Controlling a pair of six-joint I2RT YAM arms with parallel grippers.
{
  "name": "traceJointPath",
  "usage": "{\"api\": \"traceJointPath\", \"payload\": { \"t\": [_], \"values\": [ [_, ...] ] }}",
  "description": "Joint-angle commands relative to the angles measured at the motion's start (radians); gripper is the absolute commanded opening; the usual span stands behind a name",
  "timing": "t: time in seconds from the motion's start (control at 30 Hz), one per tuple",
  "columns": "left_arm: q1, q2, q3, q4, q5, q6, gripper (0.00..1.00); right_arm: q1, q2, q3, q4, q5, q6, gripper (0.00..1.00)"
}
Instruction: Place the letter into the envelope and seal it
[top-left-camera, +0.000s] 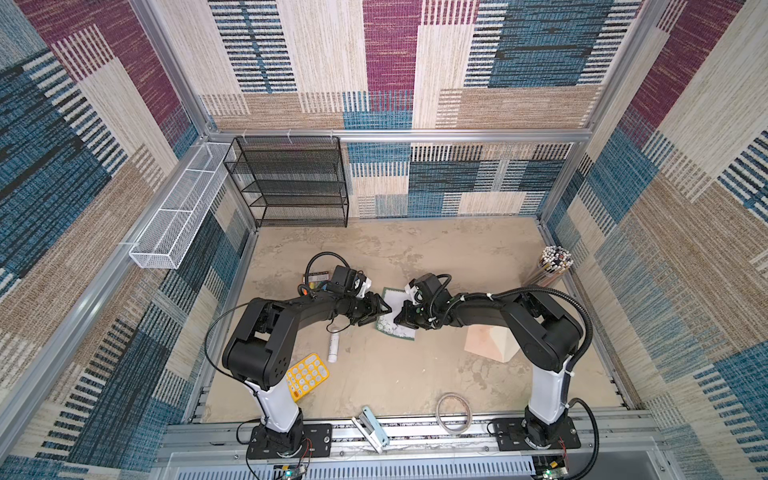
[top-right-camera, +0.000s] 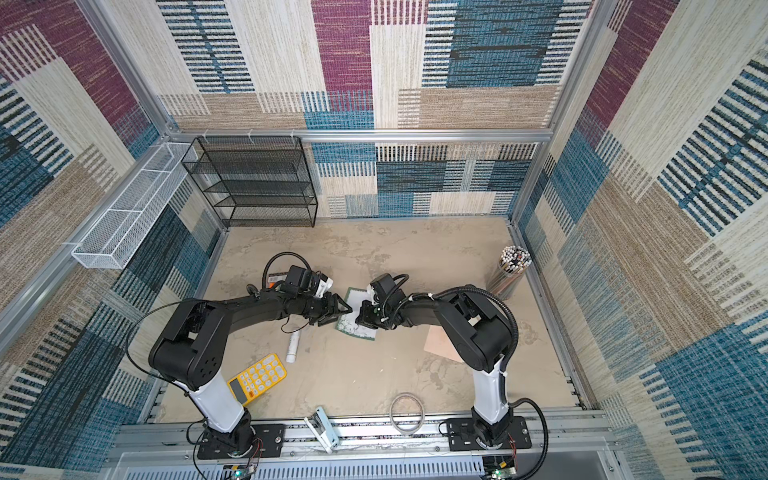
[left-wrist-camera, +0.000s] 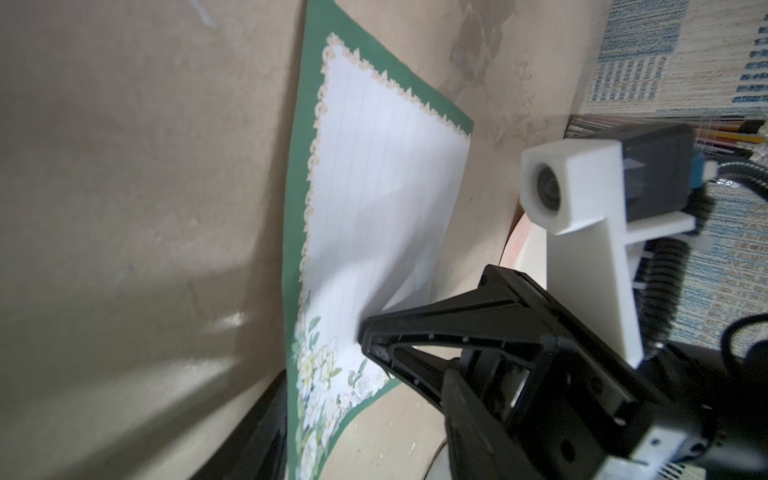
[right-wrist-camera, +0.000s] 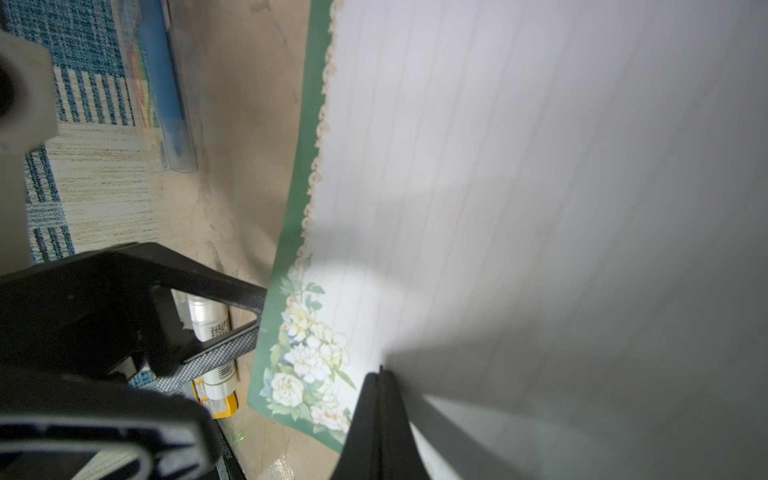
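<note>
The whole tabletop (top-left-camera: 415, 374) was viewed steeply from above in both top views. The letter (left-wrist-camera: 386, 208) was seen close up and obliquely by both wrist cameras.

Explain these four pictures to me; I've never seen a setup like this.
Two robot arms stand at a table's front edge, each ending in a two-fingered claw. Two pictures look down from overhead; the other two come from cameras on the arms' wrists. The right claw is shut on the letter, pressing it down against the table. The left claw is open at the letter's opposite edge. The pink envelope lies under the right arm, a yellow calculator near the left.
</note>
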Motion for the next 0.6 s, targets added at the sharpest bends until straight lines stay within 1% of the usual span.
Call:
{"api": "traceJointPath", "payload": {
  "t": [0.0, 0.2, 0.37, 0.57],
  "values": [
    [0.000, 0.013, 0.011, 0.009, 0.054, 0.024, 0.53, 0.002, 0.017, -0.010, -0.186, 0.057, -0.007, 0.00],
    [0.005, 0.024, 0.010, -0.032, 0.057, 0.047, 0.38, 0.002, 0.009, -0.005, -0.192, 0.059, -0.008, 0.00],
    [0.011, 0.027, 0.015, -0.050, 0.037, 0.054, 0.22, 0.002, -0.009, 0.008, -0.208, 0.069, -0.017, 0.01],
    [0.011, 0.025, 0.030, -0.088, -0.001, 0.069, 0.07, 0.001, -0.044, 0.023, -0.226, 0.078, -0.029, 0.02]
  ]
}}
